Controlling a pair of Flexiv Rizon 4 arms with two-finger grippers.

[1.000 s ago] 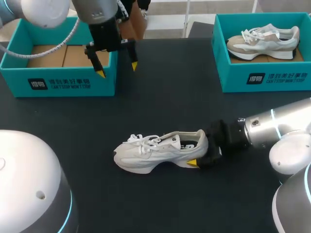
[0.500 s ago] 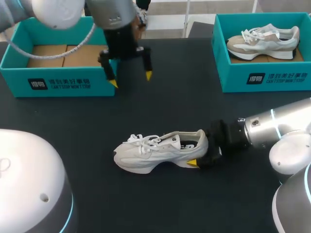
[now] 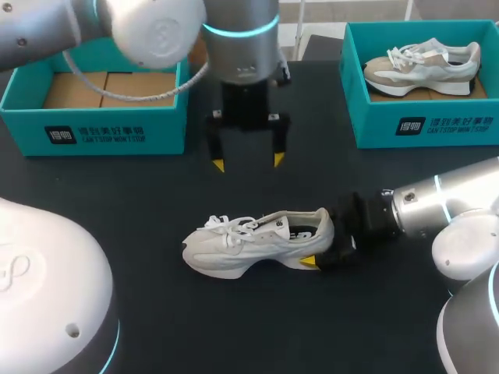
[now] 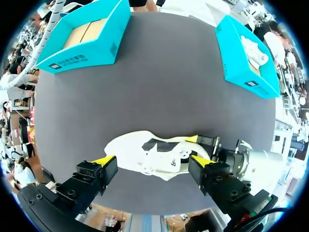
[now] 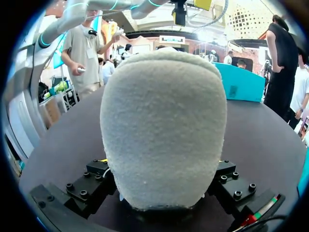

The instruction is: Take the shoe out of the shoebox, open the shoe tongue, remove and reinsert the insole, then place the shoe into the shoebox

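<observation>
The white sneaker (image 3: 253, 238) sits on its sole on the black table (image 3: 203, 327), its heel clamped between the right gripper's (image 3: 318, 238) fingers. The left gripper (image 3: 249, 162) hangs spread wide just beyond the sneaker's laces, touching nothing.

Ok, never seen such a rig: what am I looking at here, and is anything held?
Two robot arms work at a black table. One picture looks down from overhead; the other two come from cameras on each wrist. A white lace-up sneaker lies on the table, its heel clamped in the right hand. The left hand hangs open over the table, holding nothing. At the back, the left teal shoebox shows only brown cardboard; the right teal shoebox holds another pale sneaker.
</observation>
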